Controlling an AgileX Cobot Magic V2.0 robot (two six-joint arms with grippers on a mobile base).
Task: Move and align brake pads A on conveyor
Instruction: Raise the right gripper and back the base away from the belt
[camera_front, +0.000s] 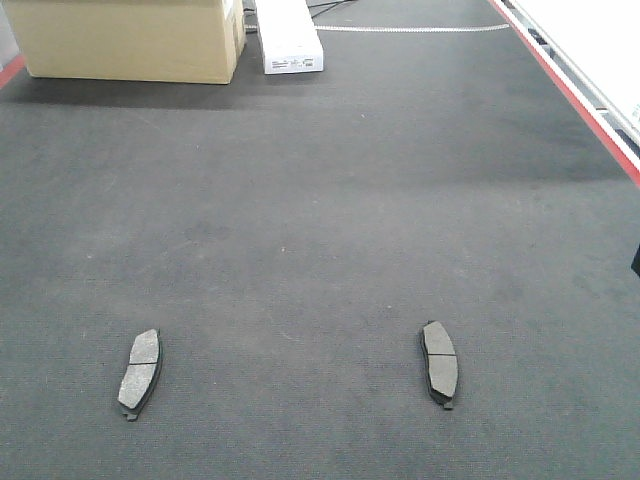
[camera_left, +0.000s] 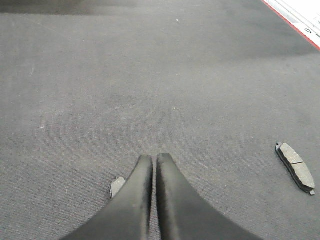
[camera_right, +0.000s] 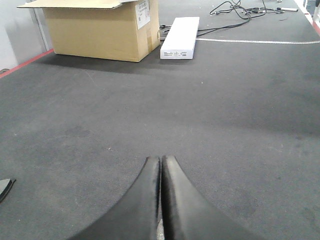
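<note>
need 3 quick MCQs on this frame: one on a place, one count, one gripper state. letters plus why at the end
1. Where does the cardboard box stand in the front view?
A. at the far left of the conveyor, beside the white box
B. in the middle of the belt
C. against the right red strip

2. How many brake pads show in the front view?
A. one
B. two
C. four

3. How do the fingers of the left gripper stand in its wrist view?
A. spread wide
B. closed together, nothing between them
C. clamped on a pad

Key: 1 A, the box sits top left with the white box at its right. 2 B, one lies lower left, one lower right. 3 B, the fingertips meet with nothing between them.
</note>
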